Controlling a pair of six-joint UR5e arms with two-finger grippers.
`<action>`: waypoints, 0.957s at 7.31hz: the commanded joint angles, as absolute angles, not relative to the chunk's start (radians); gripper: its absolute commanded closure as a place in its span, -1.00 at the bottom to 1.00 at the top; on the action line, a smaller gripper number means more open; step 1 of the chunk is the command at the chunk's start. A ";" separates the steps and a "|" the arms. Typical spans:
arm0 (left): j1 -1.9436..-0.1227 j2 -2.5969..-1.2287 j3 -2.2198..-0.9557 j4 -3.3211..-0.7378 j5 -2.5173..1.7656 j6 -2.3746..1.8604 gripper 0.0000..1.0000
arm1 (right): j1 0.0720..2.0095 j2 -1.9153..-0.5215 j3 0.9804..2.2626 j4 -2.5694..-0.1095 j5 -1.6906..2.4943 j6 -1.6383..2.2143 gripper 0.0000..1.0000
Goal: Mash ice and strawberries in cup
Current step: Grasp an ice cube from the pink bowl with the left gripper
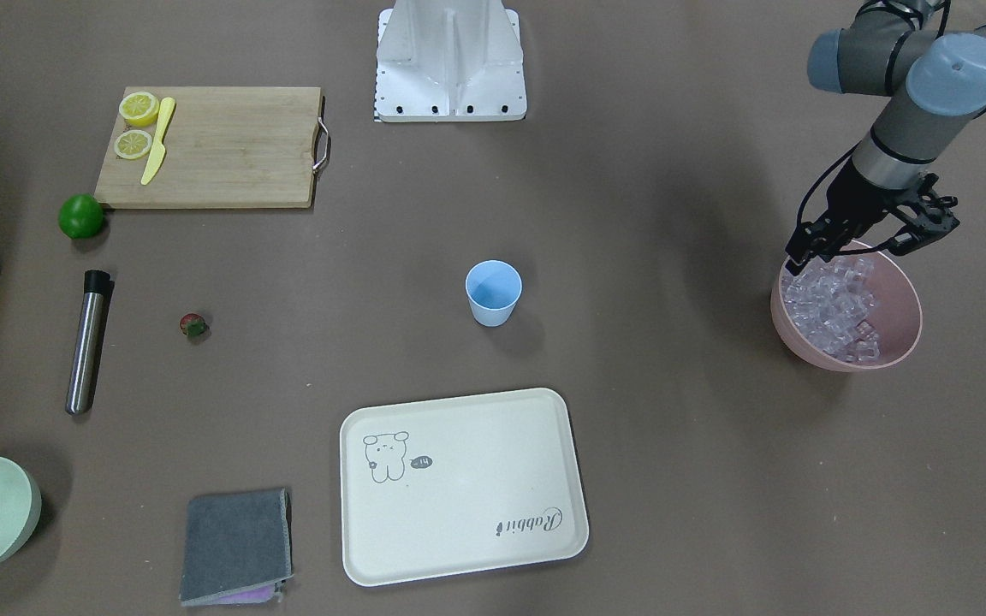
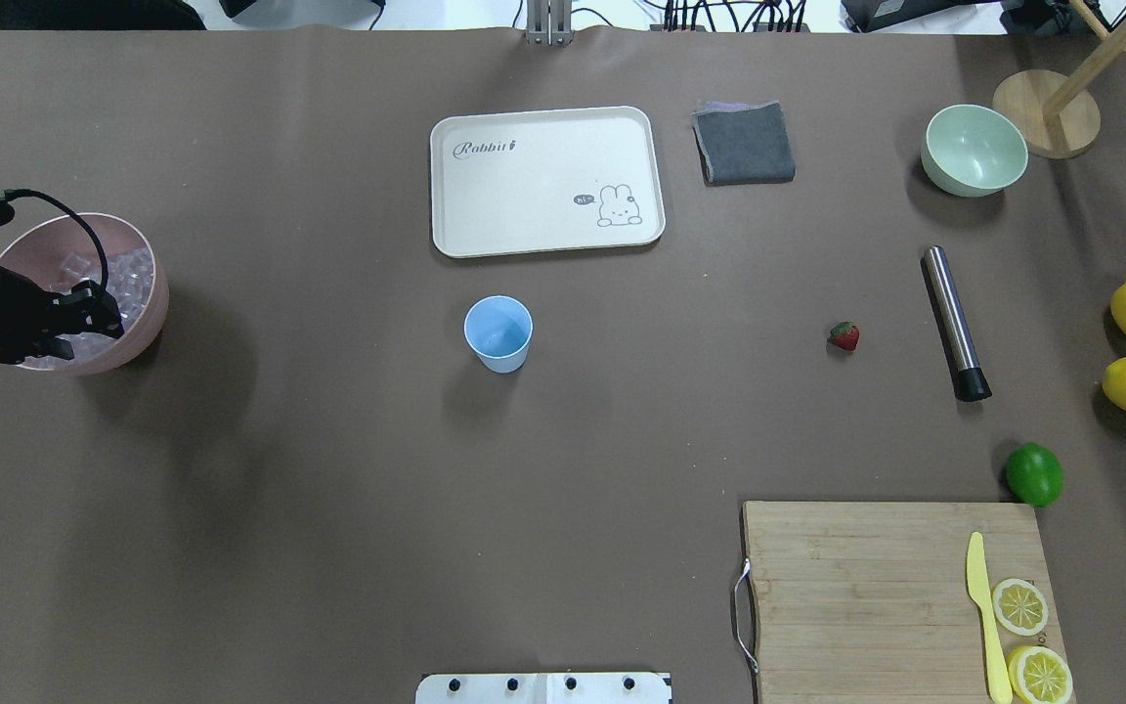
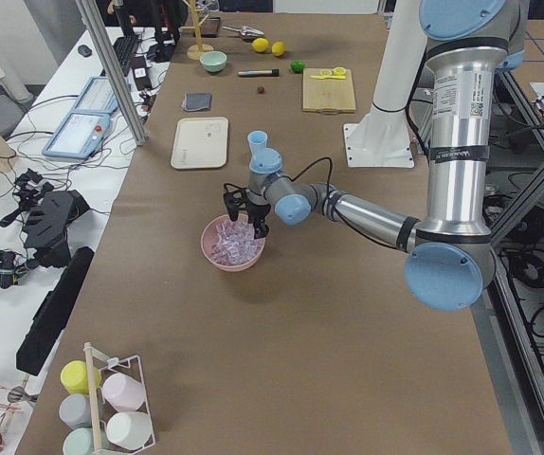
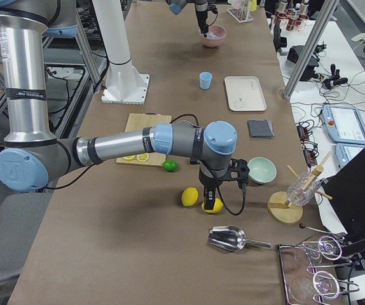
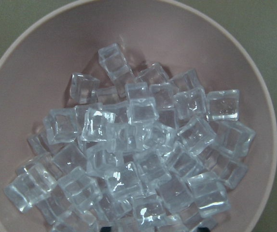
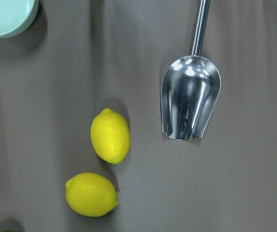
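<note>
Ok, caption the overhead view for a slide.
Left claw over the pink bowl of ice; empty blue cup mid-table, strawberry lying to its right.

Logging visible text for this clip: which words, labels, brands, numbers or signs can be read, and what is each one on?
"Rabbit": script lettering near one corner of the cream tray.
Speech bubble beside the tray's bunny drawing: too small to read.
Lettering along the silver tube of the left arm and of the right arm: too blurred to read.
No other legible text.
</note>
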State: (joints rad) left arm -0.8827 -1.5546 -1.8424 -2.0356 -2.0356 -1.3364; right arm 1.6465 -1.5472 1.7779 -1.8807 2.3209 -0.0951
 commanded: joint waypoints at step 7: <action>-0.880 -1.559 -1.847 -2.036 -2.034 -1.335 0.99 | 1.649 -1.548 1.778 -1.881 2.321 -0.095 -1.00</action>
